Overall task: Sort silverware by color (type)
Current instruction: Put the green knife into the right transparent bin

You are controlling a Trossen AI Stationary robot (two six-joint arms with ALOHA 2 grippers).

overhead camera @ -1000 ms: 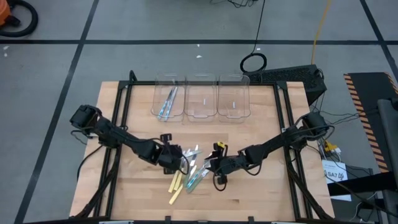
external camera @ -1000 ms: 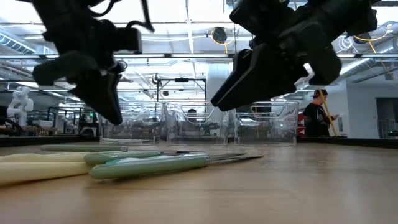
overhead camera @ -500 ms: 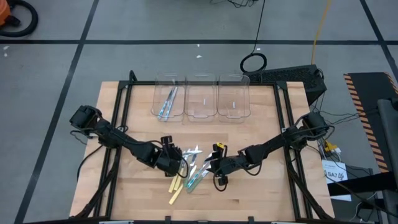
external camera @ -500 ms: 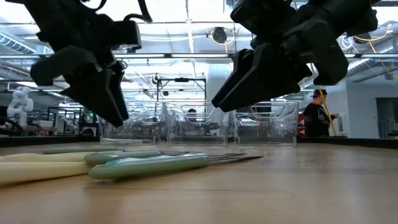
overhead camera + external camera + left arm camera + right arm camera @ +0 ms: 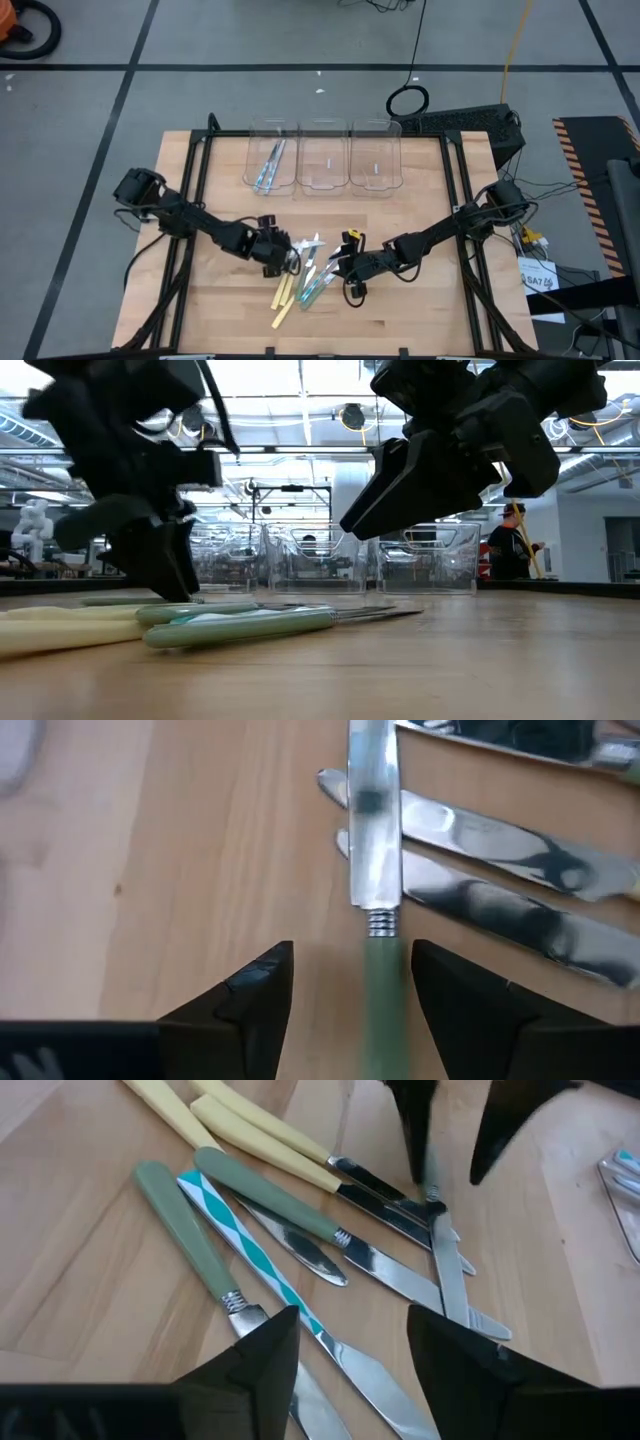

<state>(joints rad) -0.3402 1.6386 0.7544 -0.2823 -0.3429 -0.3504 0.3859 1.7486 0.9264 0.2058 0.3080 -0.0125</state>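
The silverware (image 5: 303, 275) lies in a loose pile on the wooden table (image 5: 420, 310): knives with pale yellow (image 5: 250, 1128), green (image 5: 190, 1230) and blue-and-white striped (image 5: 250, 1252) handles. My left gripper (image 5: 350, 985) is low at the pile's left side. It is open, with a finger on either side of a green-handled knife (image 5: 382, 990); I cannot tell whether it touches the knife. My right gripper (image 5: 345, 1355) hovers open above the pile's right side (image 5: 340, 265). Blue-handled pieces (image 5: 270, 165) lie in the left clear bin.
Three clear bins (image 5: 323, 165) stand in a row at the table's far side; the middle bin and the right bin (image 5: 375, 165) show no utensils. Bare wood lies between the bins and the pile. A person (image 5: 515, 545) stands far off in the room.
My left gripper has sunk toward the table at the pile's left side, and its fingers now reach down to the knives. The right arm and the silverware have kept still.
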